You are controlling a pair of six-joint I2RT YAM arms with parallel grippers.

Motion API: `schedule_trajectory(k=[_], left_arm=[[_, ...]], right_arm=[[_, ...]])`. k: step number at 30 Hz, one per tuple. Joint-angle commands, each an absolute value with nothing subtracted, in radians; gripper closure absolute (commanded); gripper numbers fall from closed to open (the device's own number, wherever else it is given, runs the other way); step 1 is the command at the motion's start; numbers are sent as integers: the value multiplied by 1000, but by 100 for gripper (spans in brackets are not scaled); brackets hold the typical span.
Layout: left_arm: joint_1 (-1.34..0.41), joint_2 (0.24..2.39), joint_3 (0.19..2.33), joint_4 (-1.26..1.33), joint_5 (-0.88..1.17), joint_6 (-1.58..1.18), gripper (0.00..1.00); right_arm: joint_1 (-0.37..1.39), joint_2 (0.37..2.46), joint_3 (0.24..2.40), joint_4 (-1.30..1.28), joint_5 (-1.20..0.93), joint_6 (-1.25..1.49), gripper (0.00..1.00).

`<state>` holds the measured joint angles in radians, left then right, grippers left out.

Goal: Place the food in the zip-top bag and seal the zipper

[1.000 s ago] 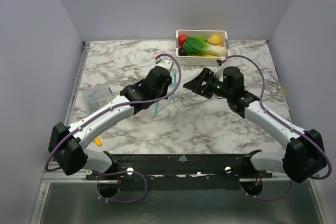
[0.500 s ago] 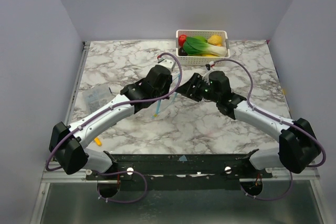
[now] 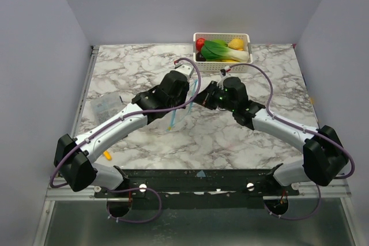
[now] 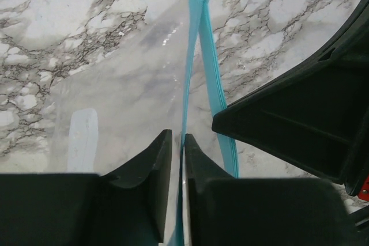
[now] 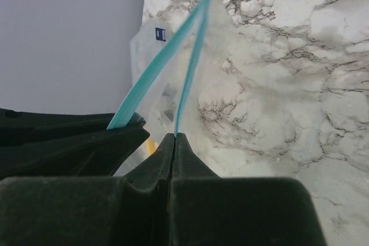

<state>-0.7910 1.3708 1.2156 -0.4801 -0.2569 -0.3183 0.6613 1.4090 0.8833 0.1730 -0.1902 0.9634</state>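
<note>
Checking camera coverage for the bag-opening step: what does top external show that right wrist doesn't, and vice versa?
Only top external: the white basket at the far edge of the marble table with the food in it, and both arms whole. Only right wrist: the zipper parted into a V, the right tool shut on one strip, the left tool slightly open around the other. Both: the zip-top bag between them above the table.

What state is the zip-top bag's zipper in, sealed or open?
Open. The zipper splits into two diverging strips, one loose between the left gripper's slightly open fingers, the other pinched by the right gripper.
</note>
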Motion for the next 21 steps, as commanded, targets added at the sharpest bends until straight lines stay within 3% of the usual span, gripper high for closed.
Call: schedule_trajectory(k=[1,5,6,13,21], left_arm=[[-785,1348,1252,-497,-276,-266,71],[-785,1376,1298,-560,-316,-222,44],[-783,1394,1334,-602,-328,-214,41],[-800,1472,1492,-785,-379,-209,39],[-854,1500,1443,-755,-442,-170,45]], right_arm=[[678,1406,917,187,-144,966,100],[678,1395,923,163,-128,971,100],[680,1391,926,161,-125,971,100],[688,1374,939,133,-89,985,100],[710,1395,982,98,-39,1002,100]])
